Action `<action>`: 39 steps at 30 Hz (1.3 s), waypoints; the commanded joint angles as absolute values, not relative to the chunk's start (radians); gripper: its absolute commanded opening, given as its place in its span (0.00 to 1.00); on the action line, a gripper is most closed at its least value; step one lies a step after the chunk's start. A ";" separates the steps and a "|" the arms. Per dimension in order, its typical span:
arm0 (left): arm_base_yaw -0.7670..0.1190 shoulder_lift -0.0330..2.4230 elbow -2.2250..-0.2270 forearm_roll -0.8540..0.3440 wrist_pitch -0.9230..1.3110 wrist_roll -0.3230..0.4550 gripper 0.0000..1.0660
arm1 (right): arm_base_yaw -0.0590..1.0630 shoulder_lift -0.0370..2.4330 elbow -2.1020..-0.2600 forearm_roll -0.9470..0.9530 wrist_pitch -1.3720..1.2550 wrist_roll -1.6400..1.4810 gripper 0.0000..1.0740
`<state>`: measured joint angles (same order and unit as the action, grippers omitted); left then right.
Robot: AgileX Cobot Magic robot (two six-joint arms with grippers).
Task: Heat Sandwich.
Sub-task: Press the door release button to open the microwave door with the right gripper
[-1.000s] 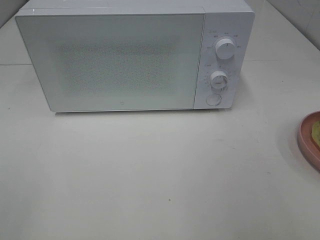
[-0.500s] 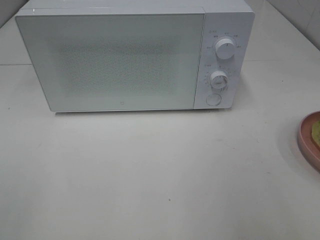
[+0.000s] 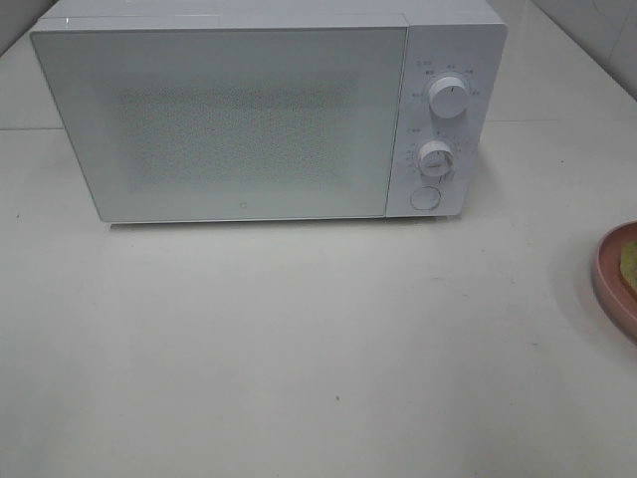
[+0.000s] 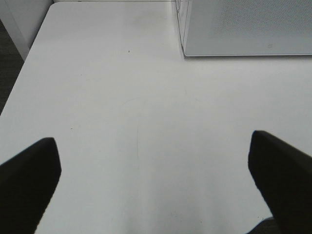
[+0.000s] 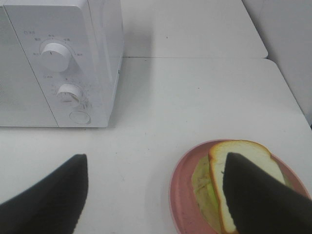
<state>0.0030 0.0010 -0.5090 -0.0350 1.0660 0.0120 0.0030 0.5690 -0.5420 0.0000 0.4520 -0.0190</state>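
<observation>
Examiner: Where is the sandwich (image 5: 239,147) lying, and how is the oven standing?

Inspector: The sandwich is lying on a pink plate (image 5: 183,192), which is resting on the white worktop (image 3: 299,349) at the far right edge of the high view, well apart from the microwave oven (image 3: 269,115). A pale bread slice with a tan crust is showing on top, with green-yellow filling spreading beneath it. The oven is sitting at the back of the worktop with its door (image 3: 219,124) shut. On the panel to the right of the door, an upper dial (image 3: 449,98) is sitting above a lower dial (image 3: 436,157), and a round button (image 3: 425,198) is sitting below both.

Examiner: And how are the two hands standing?

Inspector: The left hand (image 4: 152,144) is hanging over bare worktop, released, its jaws spread wide and grasping nothing; a front corner of the oven is showing ahead of it. The right hand (image 5: 156,161) is likewise released and is gripping nothing. It is hovering near the plate, facing the dial end of the oven. One dark finger (image 5: 263,195) is overlapping the sandwich in the wrist view, and whether it is touching the bread cannot be told. Neither hand is appearing in the high view.
</observation>
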 commanded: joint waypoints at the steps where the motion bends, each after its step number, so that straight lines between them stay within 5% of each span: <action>1: -0.002 0.001 -0.517 -0.035 1.073 0.012 0.94 | 0.003 0.611 -0.549 0.000 0.404 -0.017 0.69; 17: -0.002 0.001 -0.517 -0.035 1.073 0.012 0.94 | 0.003 0.820 -0.543 0.000 0.217 -0.013 0.69; 39: -0.002 0.001 -0.517 -0.035 1.073 0.012 0.94 | 0.003 1.112 -0.319 0.010 -0.605 -0.014 0.69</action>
<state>0.0030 0.0010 -0.5090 -0.0350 1.0660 0.0120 0.0030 1.0800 -0.3470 0.0000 -0.4940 -0.0190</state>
